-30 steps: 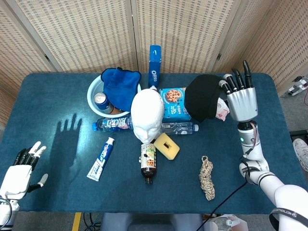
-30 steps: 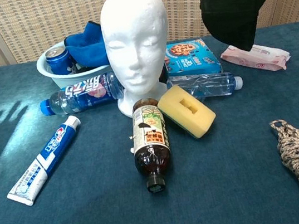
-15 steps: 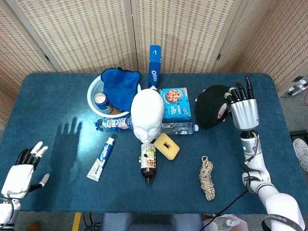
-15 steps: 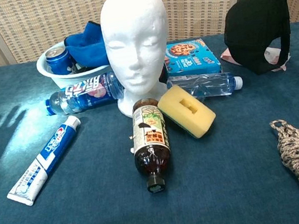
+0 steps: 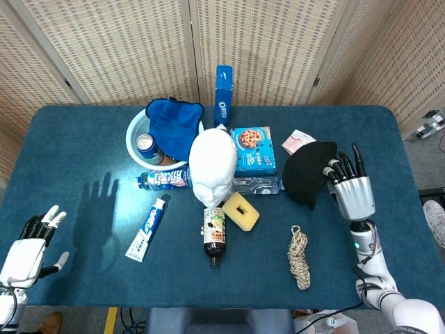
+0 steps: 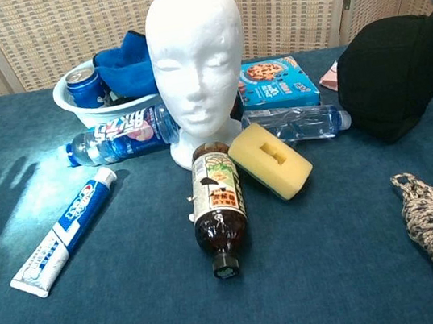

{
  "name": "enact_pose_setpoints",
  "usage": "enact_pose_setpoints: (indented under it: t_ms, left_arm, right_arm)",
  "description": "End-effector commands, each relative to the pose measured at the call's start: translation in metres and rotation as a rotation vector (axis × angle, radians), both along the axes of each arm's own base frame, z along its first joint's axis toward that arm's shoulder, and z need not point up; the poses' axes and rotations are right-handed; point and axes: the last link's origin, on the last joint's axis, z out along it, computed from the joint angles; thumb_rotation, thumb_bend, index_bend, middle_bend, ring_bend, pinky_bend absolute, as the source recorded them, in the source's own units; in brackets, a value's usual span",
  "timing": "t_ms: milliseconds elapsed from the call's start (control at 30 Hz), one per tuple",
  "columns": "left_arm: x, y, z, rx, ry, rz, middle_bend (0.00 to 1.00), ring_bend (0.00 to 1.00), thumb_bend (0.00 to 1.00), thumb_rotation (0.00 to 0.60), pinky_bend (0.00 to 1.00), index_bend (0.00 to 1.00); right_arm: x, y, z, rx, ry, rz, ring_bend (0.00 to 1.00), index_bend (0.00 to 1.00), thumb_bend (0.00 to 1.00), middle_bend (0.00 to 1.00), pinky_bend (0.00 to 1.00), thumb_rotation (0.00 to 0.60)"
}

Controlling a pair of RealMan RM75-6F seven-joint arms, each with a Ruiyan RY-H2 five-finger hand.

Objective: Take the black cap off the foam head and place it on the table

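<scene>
The right hand (image 5: pixel 353 189) grips the edge of the black cap (image 5: pixel 308 172), which hangs above the blue desk (image 5: pixel 83 132) right of the bare foam head (image 5: pixel 213 163). The left hand (image 5: pixel 28 243) hovers open and empty at the desk's near-left corner.

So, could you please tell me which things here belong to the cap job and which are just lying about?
Job: black cap, foam head, right hand, table.

Lying about: toothpaste, sponge, rope, cookie box, basin, bottles.
</scene>
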Motion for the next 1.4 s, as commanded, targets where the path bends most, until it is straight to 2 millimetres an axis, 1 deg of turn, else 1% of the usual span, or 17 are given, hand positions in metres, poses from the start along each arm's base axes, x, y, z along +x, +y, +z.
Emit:
enact_pose_setpoints:
  t_ms: [33, 233, 333, 433, 500, 567, 633, 700, 800, 867, 1133, 1300, 1400]
  left_arm:
    - [0.000, 0.000, 0.000, -0.001, 0.000, 0.000, 0.00, 0.00, 0.29, 0.600, 0.00, 0.00]
    - [-0.001, 0.001, -0.002, -0.006, -0.005, 0.000, 0.00, 0.00, 0.29, 0.600, 0.00, 0.00]
    - [-0.001, 0.001, -0.003, -0.008, -0.006, 0.001, 0.00, 0.00, 0.29, 0.600, 0.00, 0.00]
    - [-0.002, 0.000, -0.003, -0.007, -0.007, 0.003, 0.00, 0.00, 0.29, 0.600, 0.00, 0.00]
    - [-0.003, 0.000, -0.002, -0.005, -0.007, 0.005, 0.00, 0.00, 0.29, 0.600, 0.00, 0.00]
    - [-0.003, -0.001, -0.002, -0.006, -0.007, 0.007, 0.00, 0.00, 0.29, 0.600, 0.00, 0.00]
    - [-0.004, -0.001, -0.002, -0.006, -0.008, 0.008, 0.00, 0.00, 0.29, 0.600, 0.00, 0.00]
    - [-0.004, -0.001, -0.002, -0.006, -0.009, 0.007, 0.00, 0.00, 0.29, 0.600, 0.00, 0.00]
    - [-0.003, -0.001, -0.003, -0.007, -0.009, 0.006, 0.00, 0.00, 0.29, 0.600, 0.00, 0.00]
    - [-0.003, -0.001, -0.003, -0.009, -0.008, 0.004, 0.00, 0.00, 0.29, 0.600, 0.00, 0.00]
    - [-0.001, -0.001, -0.004, -0.009, -0.009, -0.001, 0.00, 0.00, 0.29, 0.600, 0.00, 0.00]
    - [-0.001, -0.002, -0.004, -0.009, -0.008, 0.000, 0.00, 0.00, 0.29, 0.600, 0.00, 0.00]
    - [0.000, -0.002, -0.004, -0.008, -0.007, -0.002, 0.00, 0.00, 0.29, 0.600, 0.00, 0.00]
  right_arm:
    - [-0.010, 0.016, 0.000, 0.011, 0.003, -0.023, 0.23, 0.75, 0.50, 0.41, 0.01, 0.600]
    - [-0.027, 0.039, 0.002, 0.025, 0.000, -0.088, 0.22, 0.74, 0.50, 0.38, 0.01, 0.600]
    - [-0.036, 0.049, 0.003, 0.032, -0.010, -0.137, 0.20, 0.69, 0.50, 0.36, 0.00, 0.600]
    - [-0.046, 0.061, 0.001, 0.049, -0.020, -0.191, 0.17, 0.62, 0.48, 0.33, 0.00, 0.600]
    - [-0.053, 0.070, -0.002, 0.071, -0.024, -0.234, 0.15, 0.57, 0.45, 0.31, 0.00, 0.600]
    - [-0.058, 0.079, -0.005, 0.097, -0.036, -0.271, 0.13, 0.52, 0.38, 0.28, 0.00, 0.600]
    - [-0.063, 0.086, -0.006, 0.115, -0.044, -0.302, 0.11, 0.48, 0.29, 0.27, 0.00, 0.600]
    - [-0.066, 0.093, -0.009, 0.136, -0.058, -0.336, 0.09, 0.43, 0.17, 0.25, 0.00, 0.600]
    - [-0.067, 0.100, -0.011, 0.161, -0.072, -0.357, 0.07, 0.38, 0.03, 0.22, 0.00, 0.600]
    - [-0.066, 0.103, -0.012, 0.171, -0.080, -0.359, 0.06, 0.36, 0.00, 0.21, 0.00, 0.600]
    - [-0.057, 0.099, -0.025, 0.222, -0.092, -0.369, 0.02, 0.26, 0.00, 0.17, 0.00, 0.600]
    - [-0.050, 0.091, -0.040, 0.258, -0.123, -0.388, 0.00, 0.20, 0.00, 0.13, 0.00, 0.600]
    - [-0.043, 0.085, -0.051, 0.279, -0.144, -0.388, 0.00, 0.18, 0.00, 0.13, 0.00, 0.600]
